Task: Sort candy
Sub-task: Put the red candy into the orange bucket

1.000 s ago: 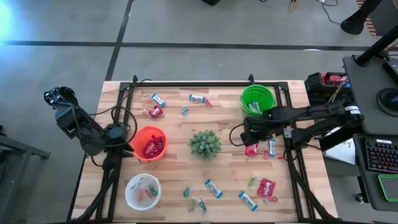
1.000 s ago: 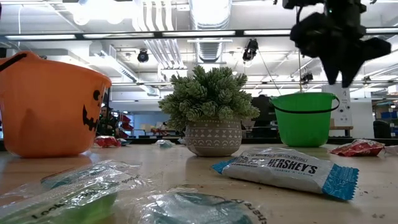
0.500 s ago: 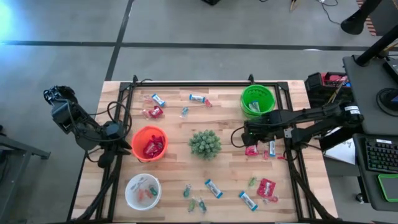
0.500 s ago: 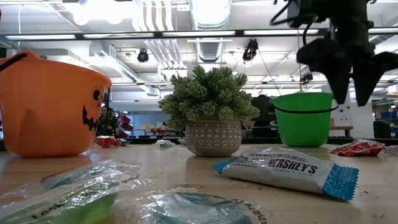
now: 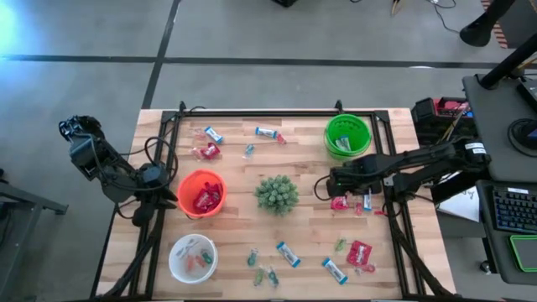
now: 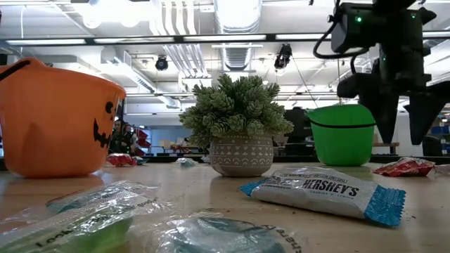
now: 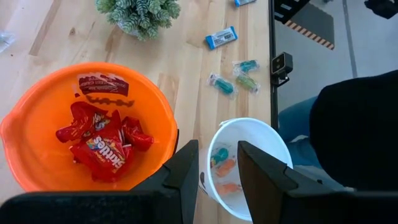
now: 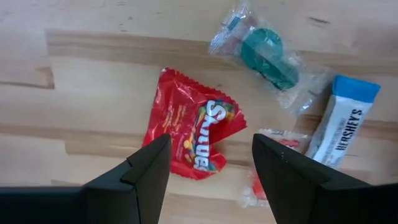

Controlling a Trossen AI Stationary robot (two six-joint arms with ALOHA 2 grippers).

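Three bowls (image 5: 201, 193) on counter (image 5: 252, 231); right gripper (image 8: 208, 163) jaws released over one red packet (image 8: 193, 140), mid-right; left gripper (image 7: 217, 165) jaws parted, empty.

In the high view the right arm reaches in from the right edge toward the frame's middle, its gripper (image 5: 334, 182) right of centre. In the low view its fingers (image 6: 387, 119) point down at upper right, spread apart and holding nothing. The left arm sits folded at the left edge, its gripper (image 5: 164, 191) left of centre, fingers (image 7: 186, 171) slightly parted and holding nothing.
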